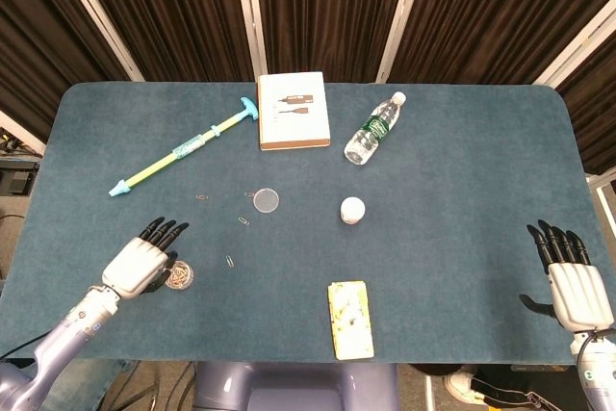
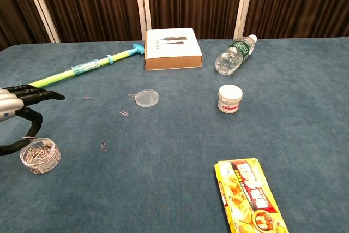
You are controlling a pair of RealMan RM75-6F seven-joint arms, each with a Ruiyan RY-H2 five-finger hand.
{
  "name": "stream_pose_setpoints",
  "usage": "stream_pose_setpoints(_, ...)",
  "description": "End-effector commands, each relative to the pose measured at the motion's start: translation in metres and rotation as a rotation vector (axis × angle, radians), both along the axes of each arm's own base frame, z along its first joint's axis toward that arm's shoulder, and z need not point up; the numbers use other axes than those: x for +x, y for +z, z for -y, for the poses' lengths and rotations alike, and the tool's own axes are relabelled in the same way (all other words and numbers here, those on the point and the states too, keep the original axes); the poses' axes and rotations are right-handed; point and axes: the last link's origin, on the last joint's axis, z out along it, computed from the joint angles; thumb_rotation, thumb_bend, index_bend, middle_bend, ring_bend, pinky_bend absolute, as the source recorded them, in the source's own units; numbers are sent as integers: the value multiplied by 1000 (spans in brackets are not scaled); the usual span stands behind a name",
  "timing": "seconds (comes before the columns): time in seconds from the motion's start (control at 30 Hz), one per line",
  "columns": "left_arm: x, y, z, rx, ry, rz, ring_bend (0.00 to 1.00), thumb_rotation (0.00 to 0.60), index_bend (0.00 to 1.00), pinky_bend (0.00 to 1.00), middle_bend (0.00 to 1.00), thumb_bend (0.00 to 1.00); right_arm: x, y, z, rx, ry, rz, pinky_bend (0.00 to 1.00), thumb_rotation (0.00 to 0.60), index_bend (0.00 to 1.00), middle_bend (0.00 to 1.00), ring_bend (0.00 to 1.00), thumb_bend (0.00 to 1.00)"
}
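A: Left robot hand (image 1: 141,262) near the table's front left corner, fingers apart and stretched forward, a paper clip pinched between thumb and one finger. Hovering just beside the small clear tub of paper clips (image 1: 178,276), thumb curved over its near side, maybe touching; hard to tell.

B: Tub open?

A: Open, yes. Clear lid (image 1: 267,200) lying flat toward the middle of the table (image 1: 462,170), well apart from the tub. A few loose paper clips (image 1: 230,261) scattered between the two, likely spilled or set out from the tub.

B: Right robot hand?

A: Right robot hand (image 1: 575,281) off the front right corner, fingers spread, holding nothing, away from everything.

B: Rest of the table?

A: Along the back edge: long green and blue stick (image 1: 183,148), white box (image 1: 294,111), water bottle (image 1: 374,128) on its side. Small white jar (image 1: 352,210) upright near the middle, yellow snack packet (image 1: 350,320) flat at the front edge.
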Motion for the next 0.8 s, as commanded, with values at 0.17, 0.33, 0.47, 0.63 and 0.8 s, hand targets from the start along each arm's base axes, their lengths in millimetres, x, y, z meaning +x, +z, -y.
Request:
stream_pose_setpoints(0.17, 3, -1, 1, -7, 0, 5, 0, 600, 471, 0, 0, 389, -1, 1, 0, -3, -4, 1, 0, 600, 0, 0, 0, 0)
stream_pose_setpoints(0.33, 1, 0, 2, -10, 9, 3, 0, 600, 456, 0, 0, 363, -1, 1, 0, -5, -4, 1, 0, 600, 0, 0, 0, 0)
stream_pose_setpoints(0.47, 0, 3, 3, -7, 11, 5, 0, 600, 456, 0, 0, 352, -1, 1, 0, -6, -5, 2, 0, 600, 0, 0, 0, 0)
stream_pose_setpoints(0.63, 2, 9, 4, 18, 1, 23, 0, 600, 446, 0, 0, 351, 0, 0, 0, 0, -3, 0, 0, 600, 0, 0, 0, 0)
stream_pose_setpoints(0.8, 5, 22, -3, 93, -4, 71, 0, 600, 439, 2, 0, 336, 0, 0, -1, 4, -2, 0, 0, 600, 0, 0, 0, 0)
